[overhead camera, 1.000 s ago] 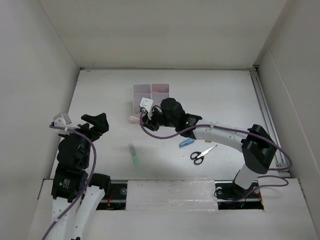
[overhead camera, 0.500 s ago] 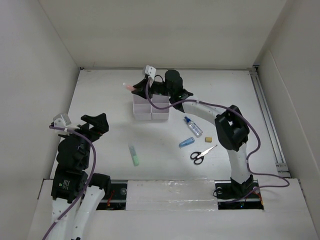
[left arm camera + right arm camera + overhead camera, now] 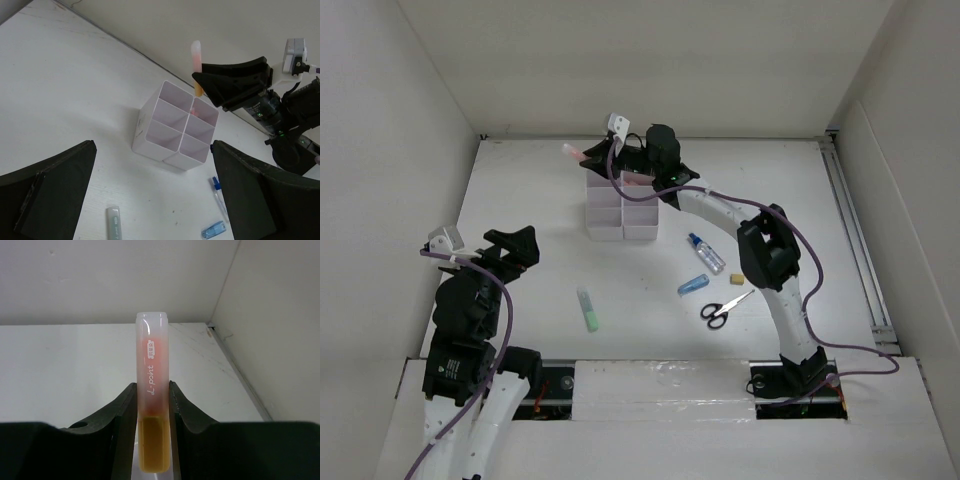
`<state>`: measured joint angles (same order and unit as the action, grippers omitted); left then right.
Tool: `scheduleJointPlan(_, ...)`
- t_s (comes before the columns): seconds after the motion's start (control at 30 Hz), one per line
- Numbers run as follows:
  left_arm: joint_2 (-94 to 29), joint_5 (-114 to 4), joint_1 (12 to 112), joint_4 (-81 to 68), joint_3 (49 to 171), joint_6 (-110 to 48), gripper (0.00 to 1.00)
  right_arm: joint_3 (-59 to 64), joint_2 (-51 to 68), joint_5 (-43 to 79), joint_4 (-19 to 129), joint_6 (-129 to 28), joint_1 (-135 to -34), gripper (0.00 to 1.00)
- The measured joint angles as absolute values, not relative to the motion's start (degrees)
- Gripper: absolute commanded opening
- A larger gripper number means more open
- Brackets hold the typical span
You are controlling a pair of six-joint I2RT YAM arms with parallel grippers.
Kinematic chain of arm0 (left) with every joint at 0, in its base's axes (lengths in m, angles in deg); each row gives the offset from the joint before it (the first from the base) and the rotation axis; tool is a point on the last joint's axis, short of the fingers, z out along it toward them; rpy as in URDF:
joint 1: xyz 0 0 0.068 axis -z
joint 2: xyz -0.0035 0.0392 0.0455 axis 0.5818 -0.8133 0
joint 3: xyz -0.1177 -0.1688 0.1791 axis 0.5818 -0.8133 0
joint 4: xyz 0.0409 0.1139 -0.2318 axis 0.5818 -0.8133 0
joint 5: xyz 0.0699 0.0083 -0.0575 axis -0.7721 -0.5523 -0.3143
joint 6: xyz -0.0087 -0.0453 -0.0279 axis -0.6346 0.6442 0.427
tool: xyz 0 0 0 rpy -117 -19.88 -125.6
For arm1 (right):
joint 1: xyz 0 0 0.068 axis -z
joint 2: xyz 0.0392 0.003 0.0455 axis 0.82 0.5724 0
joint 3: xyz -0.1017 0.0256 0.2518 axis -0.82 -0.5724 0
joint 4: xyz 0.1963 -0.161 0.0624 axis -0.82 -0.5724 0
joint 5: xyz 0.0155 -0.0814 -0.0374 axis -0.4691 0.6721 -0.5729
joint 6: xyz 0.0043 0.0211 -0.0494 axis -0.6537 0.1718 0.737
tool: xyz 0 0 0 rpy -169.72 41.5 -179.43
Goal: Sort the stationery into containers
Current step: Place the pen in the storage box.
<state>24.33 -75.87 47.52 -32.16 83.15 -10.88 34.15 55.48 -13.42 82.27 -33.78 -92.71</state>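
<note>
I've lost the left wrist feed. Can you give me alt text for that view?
The right gripper holds an orange-pink highlighter roughly upright above the far edge of the white six-compartment organiser. A green highlighter, a blue-capped bottle and a blue highlighter lie on the table nearer the camera.

The top view looks steeply down from above and behind the bases onto the whole surface (image 3: 520, 200). The left wrist view looks from farther back across the surface toward the far wall, and shares the trays (image 3: 172, 127) with the top view. The right wrist view sits very close to the highlighter (image 3: 152, 405), facing a wall corner.
</note>
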Motion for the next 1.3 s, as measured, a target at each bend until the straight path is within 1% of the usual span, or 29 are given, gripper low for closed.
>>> scheduleJointPlan(0.2, 24.3, -75.4, 47.5, -32.2, 83.2, -11.1, 1.0, 41.8, 60.4, -11.6, 78.0, -32.9, -91.3, 0.0)
scheduleJointPlan(0.5, 24.3, -74.6, 47.5, -32.2, 83.1, -11.6, 1.0, 41.9, 62.3, -8.4, 72.5, -31.1, -90.3, 0.0)
scheduleJointPlan(0.97, 24.3, -74.3, 47.5, -31.7, 83.1, -11.6, 1.0, 42.2, 63.9, -7.3, 71.0, -29.1, -90.0, 0.0)
scheduleJointPlan(1.07, 24.3, -74.3, 47.5, -31.7, 83.1, -11.6, 1.0, 42.2, 63.9, -7.2, 70.7, -28.8, -90.0, 0.02)
scheduleJointPlan(1.17, 24.3, -74.3, 47.5, -31.7, 83.1, -11.6, 1.0, 42.2, 63.9, -7.2, 70.4, -28.4, -89.6, 0.11)
scheduleJointPlan(1.2, 24.3, -74.3, 47.5, -31.7, 83.1, -11.6, 1.0, 42.2, 63.9, -7.2, 70.2, -28.3, -89.6, 0.23)
scheduleJointPlan(1.3, 24.6, -74.2, 47.5, -31.7, 83.1, -11.6, 1.0, 41.8, 63.9, -7.2, 70.2, -28.1, -89.5, 0.47)
